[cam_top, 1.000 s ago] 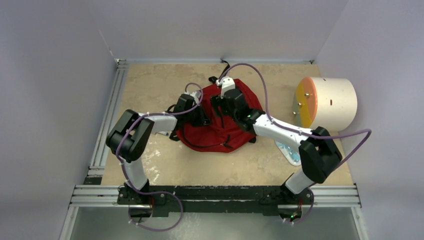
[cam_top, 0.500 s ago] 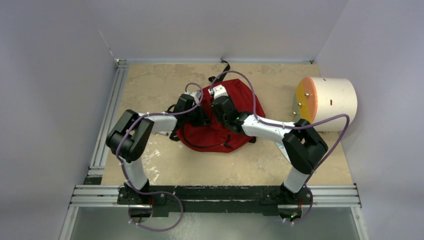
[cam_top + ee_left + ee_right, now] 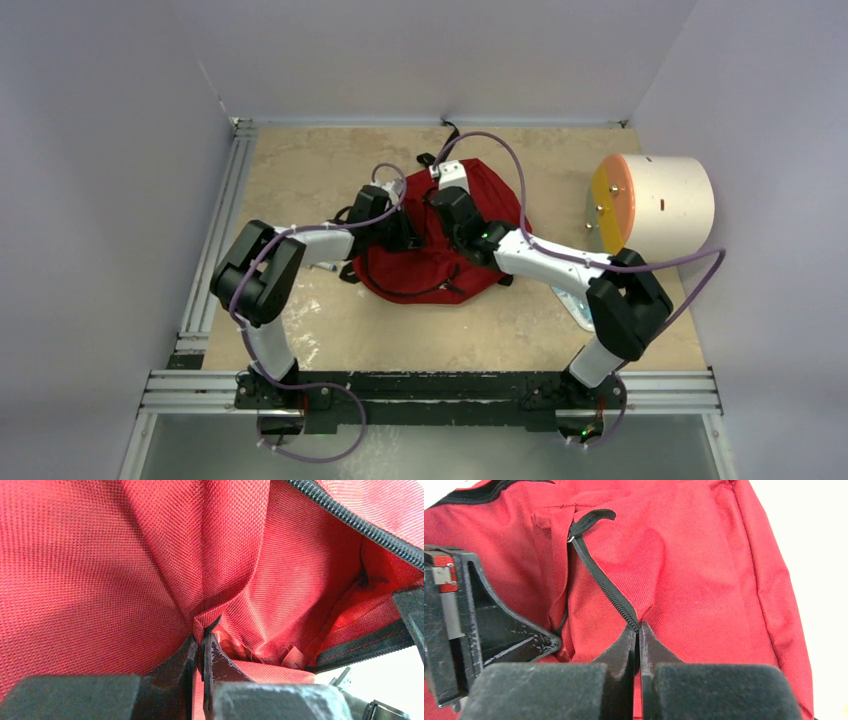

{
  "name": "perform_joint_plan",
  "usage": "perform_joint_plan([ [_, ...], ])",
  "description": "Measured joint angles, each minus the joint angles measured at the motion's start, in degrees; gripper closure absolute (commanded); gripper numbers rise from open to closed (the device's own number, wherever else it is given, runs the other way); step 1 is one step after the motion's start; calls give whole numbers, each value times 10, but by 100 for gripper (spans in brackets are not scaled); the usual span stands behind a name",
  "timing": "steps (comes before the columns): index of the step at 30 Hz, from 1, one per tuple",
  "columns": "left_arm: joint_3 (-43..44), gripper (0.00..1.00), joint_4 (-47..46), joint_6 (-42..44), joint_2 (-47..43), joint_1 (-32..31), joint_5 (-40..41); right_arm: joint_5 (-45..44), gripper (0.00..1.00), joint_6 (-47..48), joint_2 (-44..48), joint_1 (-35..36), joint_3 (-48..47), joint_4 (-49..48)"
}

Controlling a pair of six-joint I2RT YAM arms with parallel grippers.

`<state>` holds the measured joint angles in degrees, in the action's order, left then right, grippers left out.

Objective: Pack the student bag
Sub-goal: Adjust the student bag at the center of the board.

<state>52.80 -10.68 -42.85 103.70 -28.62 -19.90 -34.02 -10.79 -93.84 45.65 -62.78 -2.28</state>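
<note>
Now both jaws pinch the student bag (image 3: pixel 425 268), which lies mid-surface (image 3: pixel 330 335).
Top view: both arms reach over the bag; left wrist: left jaws clamped on a fabric fold (image 3: pixel 205 622); right wrist: right jaws, open a second ago, have just closed on the zipper track (image 3: pixel 601 587); probably ready to spread the opening for packing.

We see soft, even overhead light, faint shadows; wrist views blow backgrounds white, the right gripper (image 3: pixel 638 632) blurring near the lens.
</note>
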Motion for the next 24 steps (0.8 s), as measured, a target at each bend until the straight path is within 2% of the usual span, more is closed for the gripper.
perform_joint_plan([
  [11,78,99,82,30,-4,31,-35,9,100,-35,12,-10,-31,16],
  [19,80,68,129,51,-74,37,-21,51,100,-70,12,-27,-31,16],
  [23,73,64,157,60,-126,43,-1,72,100,-82,13,-35,-31,16],
  [24,73,63,193,63,-179,49,20,85,100,-90,15,-38,-31,16],
])
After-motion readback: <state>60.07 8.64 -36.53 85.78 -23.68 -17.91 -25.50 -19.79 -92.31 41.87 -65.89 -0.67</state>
